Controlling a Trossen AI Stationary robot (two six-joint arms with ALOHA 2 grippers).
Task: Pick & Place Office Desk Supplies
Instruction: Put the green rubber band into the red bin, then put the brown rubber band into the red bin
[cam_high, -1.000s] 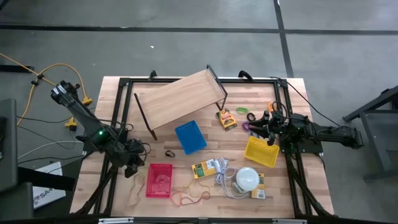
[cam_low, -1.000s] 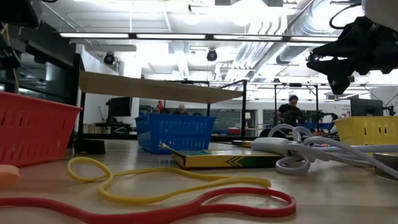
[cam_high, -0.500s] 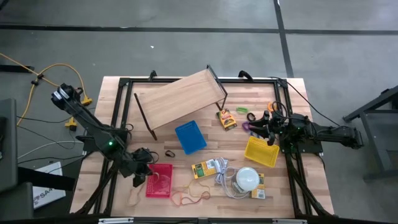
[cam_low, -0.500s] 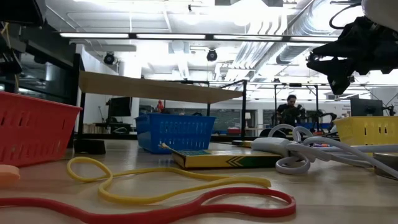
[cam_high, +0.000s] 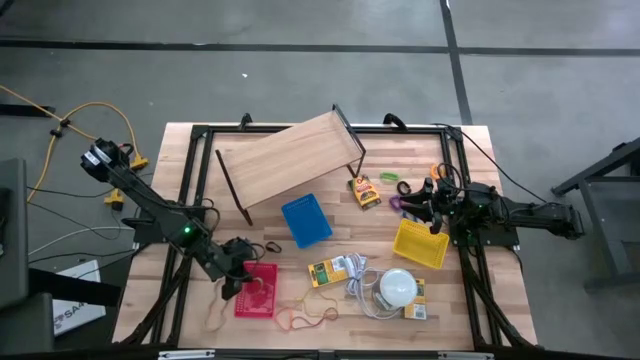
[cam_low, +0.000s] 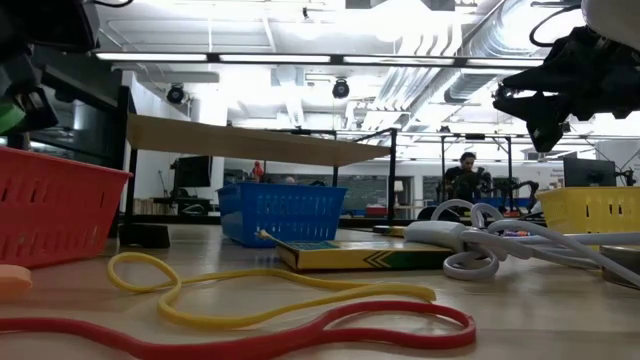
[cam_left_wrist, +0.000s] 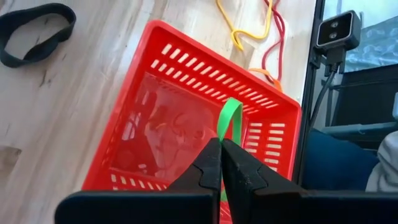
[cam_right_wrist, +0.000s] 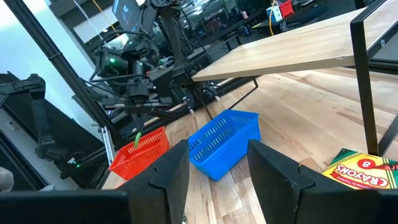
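Wooden table (cam_high: 470, 300) carries three baskets; above the red basket (cam_left_wrist: 186, 130) the left gripper (cam_left_wrist: 221, 163) pinches a green rubber band (cam_left_wrist: 229, 121), its loop hanging lengthwise over the basket's open interior; the right gripper (cam_right_wrist: 214, 163), jaws apart, waits beside the yellow basket (cam_high: 420, 244).

Office supplies scattered on the table, one green band held over the red basket

A green rubber band (cam_left_wrist: 229, 123) hangs pinched in the closed left hand (cam_left_wrist: 221, 155) above the red basket (cam_left_wrist: 180, 87). A black band (cam_high: 272, 246) lies flat beside that basket, tan band (cam_high: 218, 306) near the front edge, yellow band (cam_low: 250, 290) and red band (cam_low: 300, 335) looped together in front. Crayon box (cam_high: 366, 190) lies beyond the blue basket (cam_high: 306, 220); another yellow-green packet (cam_high: 326, 272) sits beside the white cord.
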